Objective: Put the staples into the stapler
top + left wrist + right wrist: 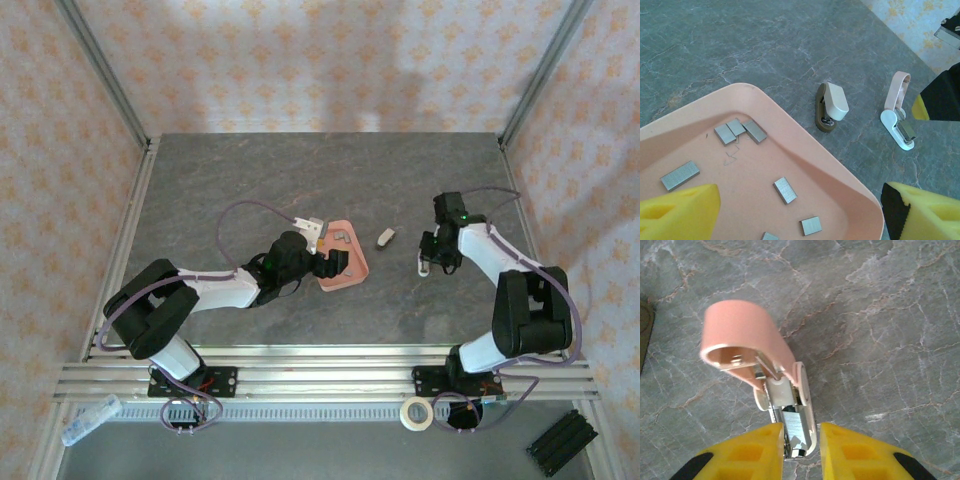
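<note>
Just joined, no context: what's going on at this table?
The right pincer hovers just above the white base of the stapler, which sits on the table hinged open in a V. It isn't clamped. The left pincer hangs open over the pink tray, where the staples lie loose. One staple block already sits in the stapler.

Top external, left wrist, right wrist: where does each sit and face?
Top external: above and behind, looking down at the table; left arm, right arm show.
Left wrist: over the tray of staples, facing the stapler; fingers at bottom corners.
Right wrist: just above the stapler, facing down; fingers over its base.
Shared: the stapler, in both wrist views.
</note>
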